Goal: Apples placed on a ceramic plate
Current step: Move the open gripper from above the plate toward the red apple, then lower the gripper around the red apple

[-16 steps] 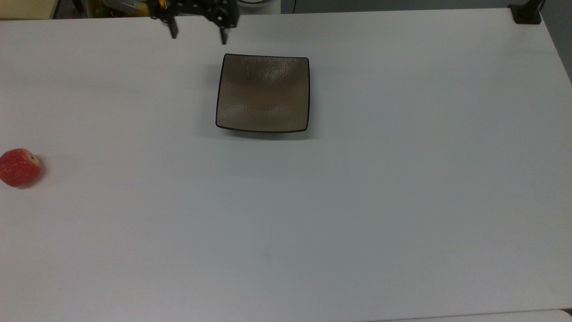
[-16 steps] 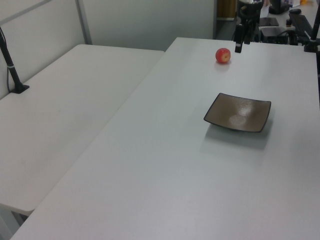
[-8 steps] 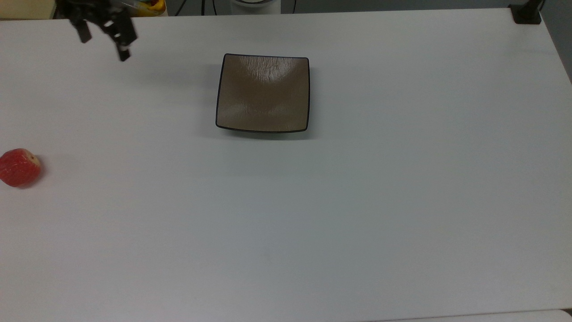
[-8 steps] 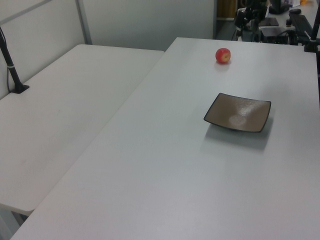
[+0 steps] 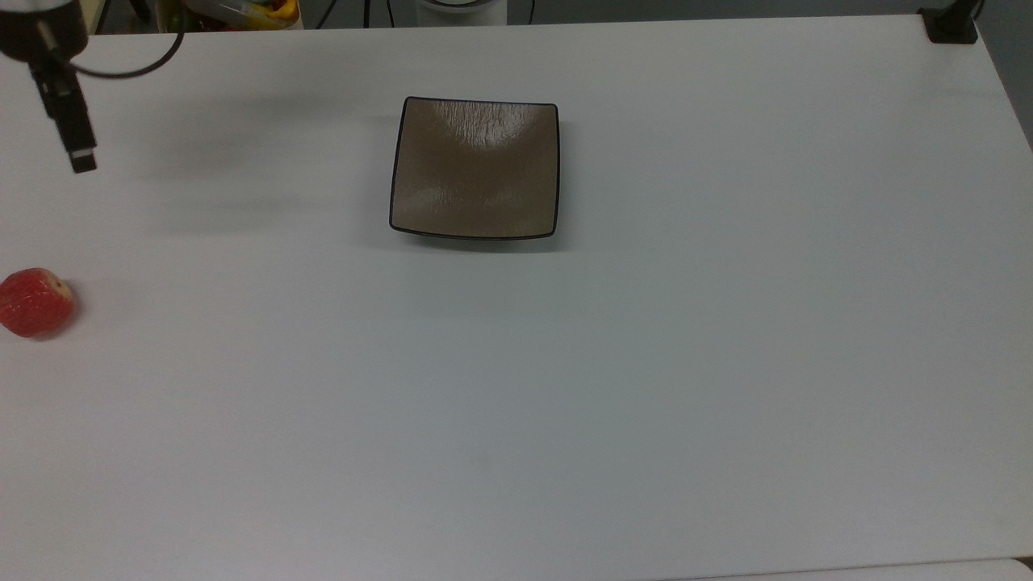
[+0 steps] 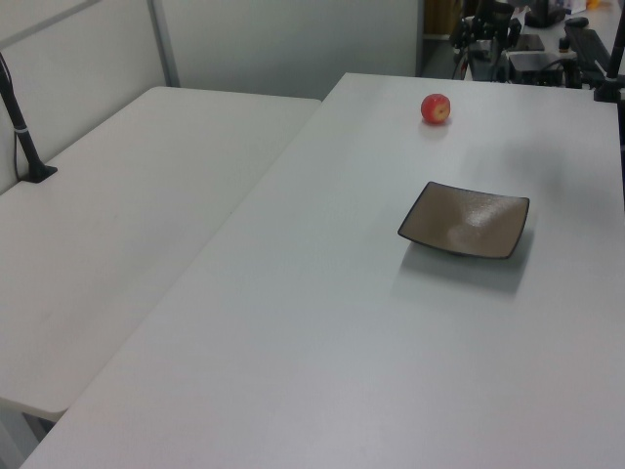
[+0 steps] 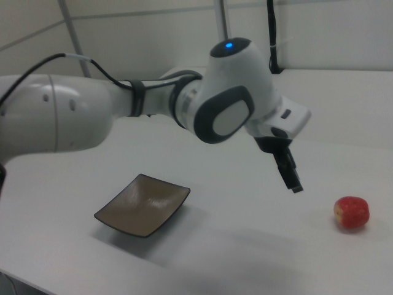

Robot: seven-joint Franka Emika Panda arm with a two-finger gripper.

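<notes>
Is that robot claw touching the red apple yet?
Apart. In the right view the gripper hangs in the air above and to the right view's left of the apple, with bare table between them.

No text, label, brand, number or sign can be read anywhere; the tabletop [image 5: 646, 363] is plain white, the ceramic plate [image 5: 474, 168] carries only faint streaks, the apple [image 5: 34, 303] is unmarked, and the robot arm [image 7: 123, 110] shows no legible lettering.
</notes>
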